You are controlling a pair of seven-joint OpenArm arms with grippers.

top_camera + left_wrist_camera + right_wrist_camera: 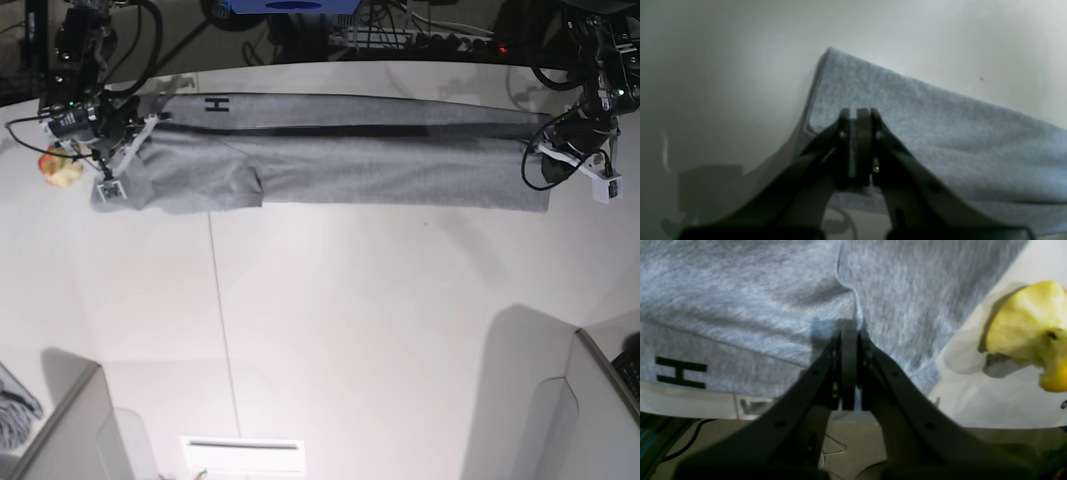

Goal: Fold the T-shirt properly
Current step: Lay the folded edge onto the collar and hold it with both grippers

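Observation:
The heather-grey T-shirt lies stretched in a long folded band across the far side of the white table. A black letter H shows near its far left edge and also in the right wrist view. My right gripper is at the shirt's left end, shut on a fold of the grey fabric. My left gripper is at the shirt's right end, shut on the shirt's edge close to a corner.
A small yellow-and-red piece of fruit lies just left of the shirt, close to my right gripper. A grey striped cloth scrap sits at the lower left. Panels stand at the lower left and lower right. Cables run along the far edge.

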